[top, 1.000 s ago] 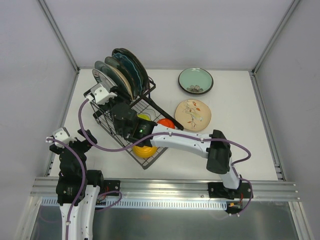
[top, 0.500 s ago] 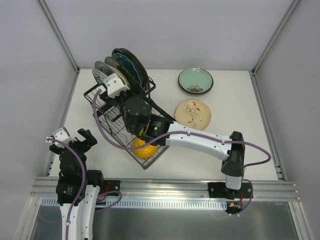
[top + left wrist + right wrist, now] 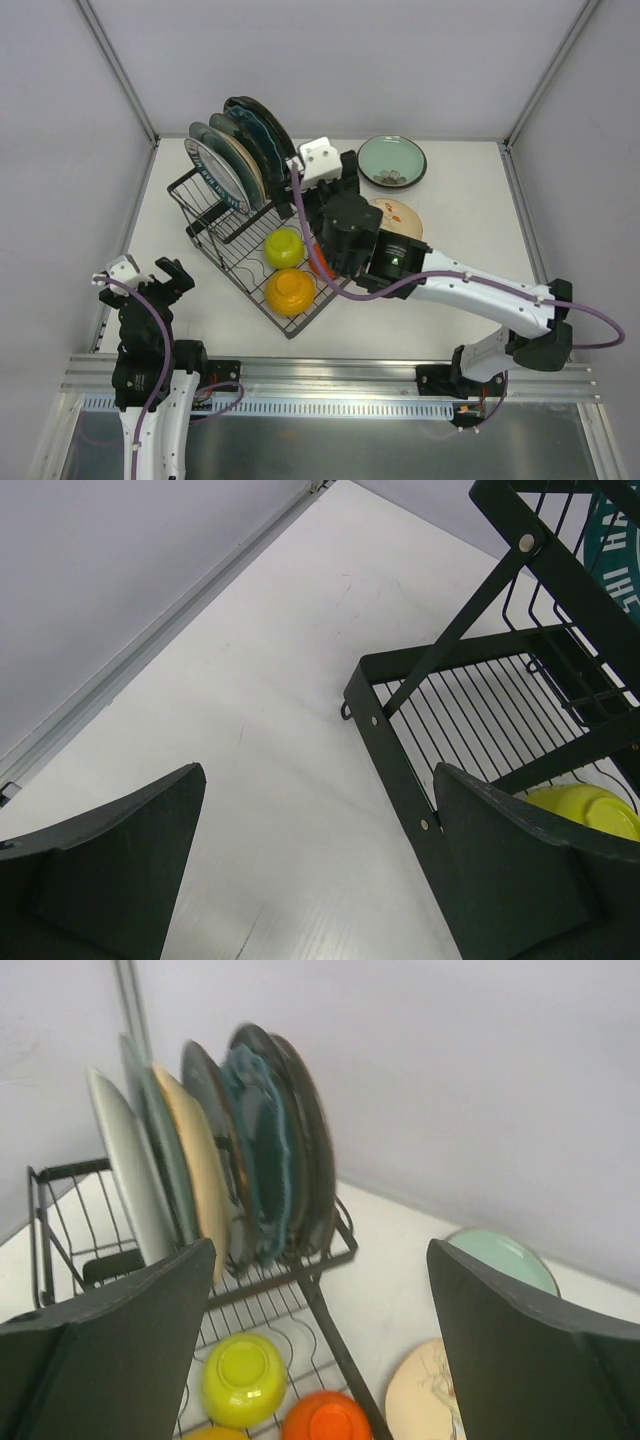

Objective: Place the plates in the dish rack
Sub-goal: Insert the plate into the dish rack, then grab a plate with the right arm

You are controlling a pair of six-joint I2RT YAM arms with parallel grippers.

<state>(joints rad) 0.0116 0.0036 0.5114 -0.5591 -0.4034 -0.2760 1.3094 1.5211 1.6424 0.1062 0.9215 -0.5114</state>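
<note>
Now that the right gripper [image 3: 320, 1250] has opened and swung right of the dish rack [image 3: 215, 215], empty-fingered, the front plate [image 3: 213, 165] stands slotted; green plate [image 3: 392, 160] and tan plate [image 3: 402, 215] wait right of it, left gripper [image 3: 320, 810] gaping empty

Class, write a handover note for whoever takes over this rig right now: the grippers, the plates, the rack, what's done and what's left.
The left gripper is open and empty, low at the near left. The right gripper is open and empty, by the right side of the dish rack. Done: several plates stand upright in its slots. Left: the mint green plate and the cream patterned plate lie on the table, right of the rack.
</note>
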